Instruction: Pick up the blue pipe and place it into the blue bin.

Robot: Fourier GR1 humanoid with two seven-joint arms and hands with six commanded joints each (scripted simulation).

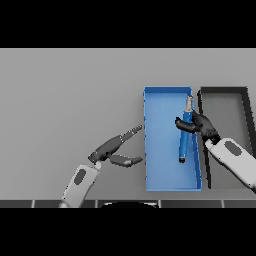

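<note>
Over the right part of the blue bin (160, 150), the right hand (200, 125) has its fingers curled around the blue pipe (185, 137), which stands nearly lengthwise inside the bin's outline, its pale end pointing to the far wall. Beside the bin on the grey table (65, 100) lies a dark bin (225, 90), and the left hand (117, 147) rests left of the blue bin with straight, relaxed fingers, holding nothing.

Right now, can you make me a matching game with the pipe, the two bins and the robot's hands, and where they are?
Things:
1. long blue pipe
2. blue rectangular bin
3. dark grey bin
4. left hand

Places or states:
A. far right on the table
B. open, over bare table
C. held by the right hand, above the blue bin
D. between the left hand and the dark bin

Pairs: 1-C, 2-D, 3-A, 4-B
</note>
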